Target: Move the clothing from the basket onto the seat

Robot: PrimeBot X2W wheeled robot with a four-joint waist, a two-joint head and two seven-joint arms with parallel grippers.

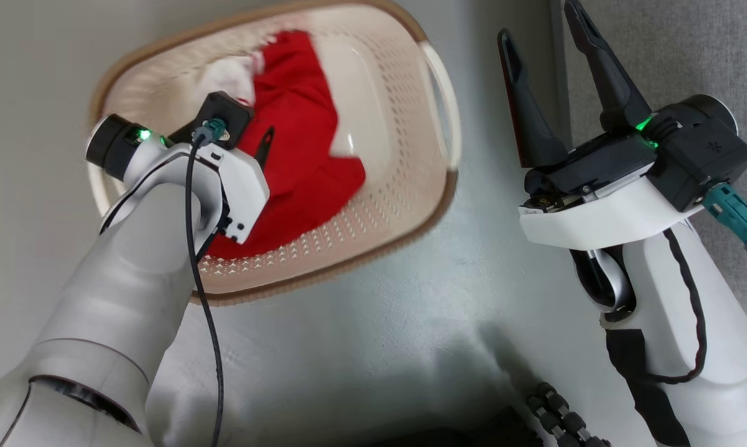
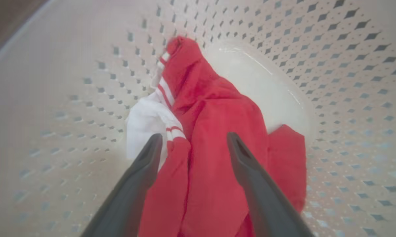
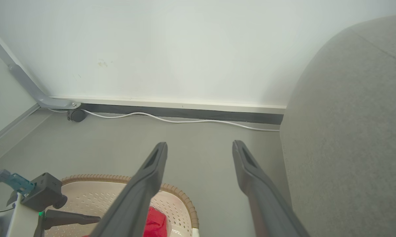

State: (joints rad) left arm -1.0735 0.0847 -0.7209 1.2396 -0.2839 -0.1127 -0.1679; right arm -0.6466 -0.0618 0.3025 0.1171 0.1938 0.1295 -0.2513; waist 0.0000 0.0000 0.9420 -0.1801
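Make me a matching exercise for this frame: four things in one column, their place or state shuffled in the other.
1 clothing
2 left gripper
3 right gripper
4 white cable

A open, over the floor beside the seat
B lying in the basket
C along the foot of the wall
D open, poised over the clothing

Pairs: 1-B, 2-D, 3-A, 4-C

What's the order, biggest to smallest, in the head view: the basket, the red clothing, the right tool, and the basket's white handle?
1. basket
2. clothing and right tool: they look about alike, and the tool is nearer the camera, so unranked
3. white handle
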